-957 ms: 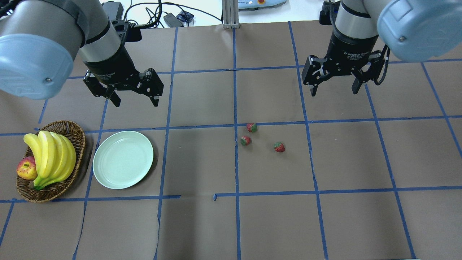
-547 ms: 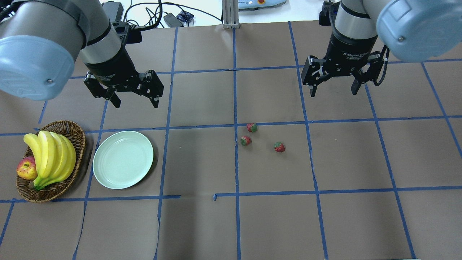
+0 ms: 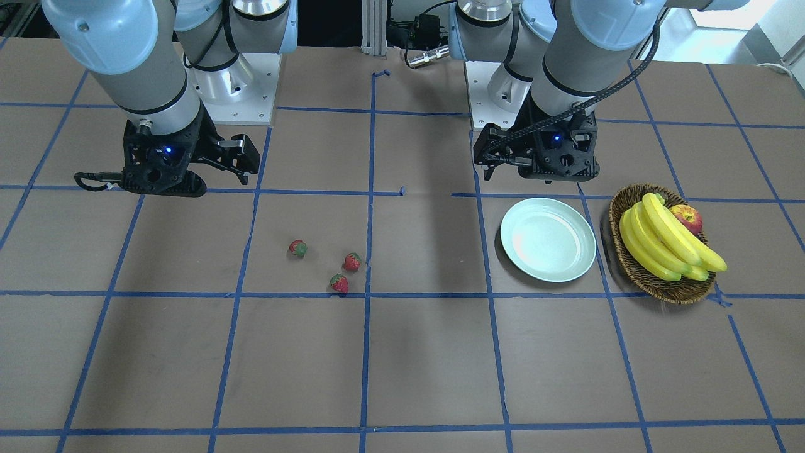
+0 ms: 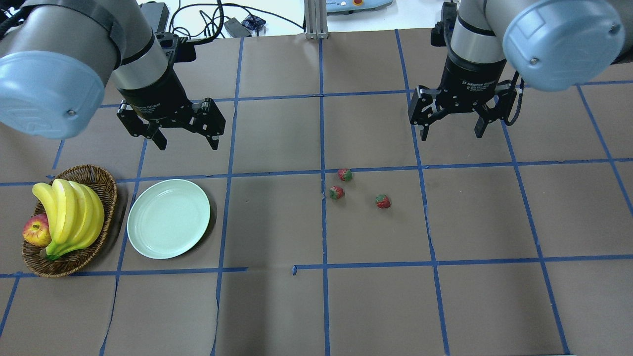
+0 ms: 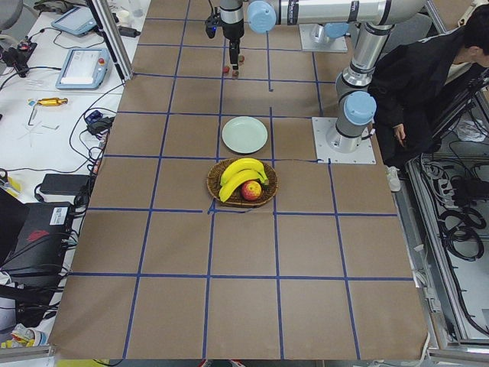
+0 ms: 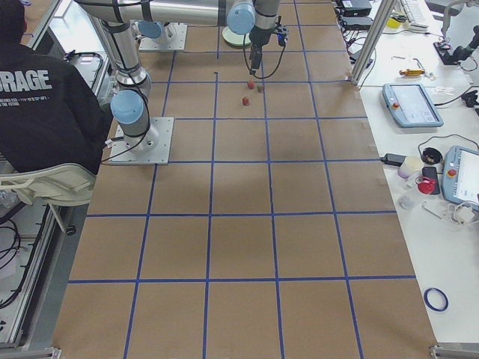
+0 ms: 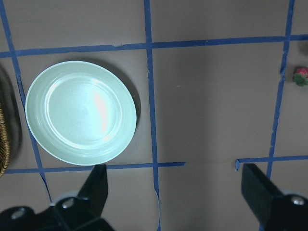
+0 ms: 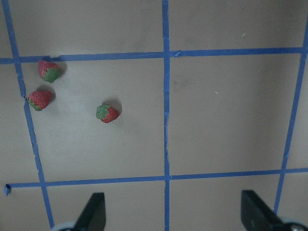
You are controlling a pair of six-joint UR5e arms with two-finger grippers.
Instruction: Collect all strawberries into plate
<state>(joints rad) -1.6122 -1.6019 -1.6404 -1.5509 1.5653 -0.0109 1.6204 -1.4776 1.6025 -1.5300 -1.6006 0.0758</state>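
1. We are looking at a robotics lab: two robot arms [image 3: 126, 63] are standing bolted to metal plates [image 5: 344, 145] along one edge of the table [image 4: 277, 138].
2. We are seeing brown paper and a blue tape grid [image 4: 321, 128] covering the table.
3. We are finding teach pendants [image 6: 409, 105], cables [image 4: 198, 10] and a power brick [image 5: 57, 183] lying on white benches [image 6: 449, 247] beside the table.
4. A person [image 6: 45, 112] is sitting next to the table.
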